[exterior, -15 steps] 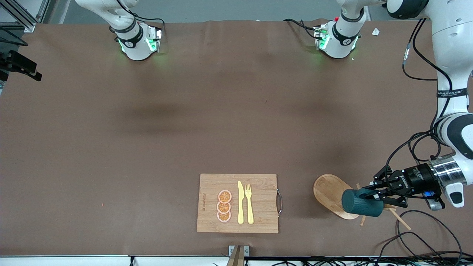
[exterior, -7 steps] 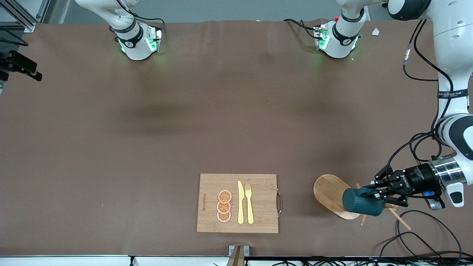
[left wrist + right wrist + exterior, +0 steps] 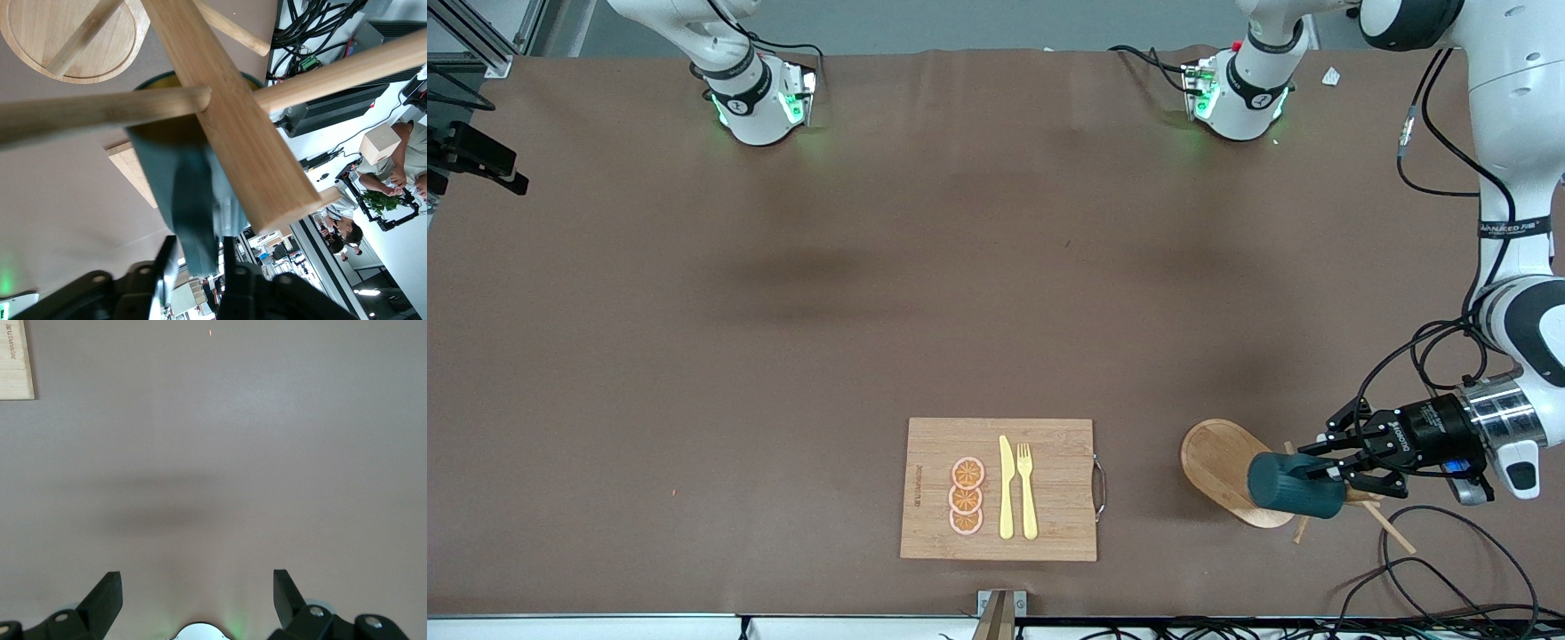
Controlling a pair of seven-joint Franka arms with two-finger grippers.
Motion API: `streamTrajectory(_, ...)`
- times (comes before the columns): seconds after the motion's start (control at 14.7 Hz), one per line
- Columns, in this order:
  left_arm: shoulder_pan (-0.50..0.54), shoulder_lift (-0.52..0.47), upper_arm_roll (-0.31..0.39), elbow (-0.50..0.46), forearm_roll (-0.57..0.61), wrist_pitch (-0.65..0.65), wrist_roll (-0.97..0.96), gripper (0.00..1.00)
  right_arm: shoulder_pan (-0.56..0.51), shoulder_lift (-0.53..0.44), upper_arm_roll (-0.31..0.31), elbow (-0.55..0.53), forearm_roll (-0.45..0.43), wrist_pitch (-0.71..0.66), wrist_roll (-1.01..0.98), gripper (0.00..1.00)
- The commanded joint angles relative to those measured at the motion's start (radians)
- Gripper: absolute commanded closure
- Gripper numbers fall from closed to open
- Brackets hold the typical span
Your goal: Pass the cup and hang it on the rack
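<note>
The dark teal cup [image 3: 1285, 484] lies on its side in my left gripper [image 3: 1325, 467], which is opening, over the light wooden rack. The rack's oval base [image 3: 1214, 458] lies near the left arm's end of the table; its pegs [image 3: 1392, 532] stick out beneath the gripper. In the left wrist view the cup [image 3: 187, 200] sits against the rack's post [image 3: 233, 113], with a peg [image 3: 100, 113] crossing its mouth and the base [image 3: 40, 33] below. My right gripper [image 3: 197, 583] is open and empty over bare table and is at the left edge of the front view.
A bamboo cutting board [image 3: 1063, 489] with orange slices, a yellow knife and a fork lies at the table's near edge, toward the right arm's end from the rack. Black cables [image 3: 1449, 569] trail by the table edge near the rack.
My left gripper and the cup have shifted very slightly over the rack. Nothing else has moved.
</note>
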Motion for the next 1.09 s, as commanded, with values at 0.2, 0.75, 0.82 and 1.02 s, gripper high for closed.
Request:
streamTrajectory(0.2, 0.01, -0.009, -0.005, 0.012, -0.023, -0.023, 0.009, 0.0, 0.003, -0.014, -0.001, -0.008, 0.004, -0.006, -0.002, 0.0)
streamTrajectory(0.75, -0.051, -0.145, -0.022, 0.011, 0.355, -0.044, 0.012, 0.0, 0.003, -0.014, -0.001, -0.009, -0.005, -0.001, -0.003, 0.0)
streamTrajectory(0.82, -0.067, -0.155, -0.035, 0.009, 0.416, -0.044, 0.014, 0.0, 0.001, -0.014, -0.001, -0.009, -0.005, -0.001, -0.003, 0.0)
streamTrajectory(1.02, -0.084, -0.201, -0.118, 0.009, 0.678, -0.064, 0.014, 0.0, 0.001, -0.014, -0.001, -0.009, -0.007, -0.001, -0.003, 0.0)
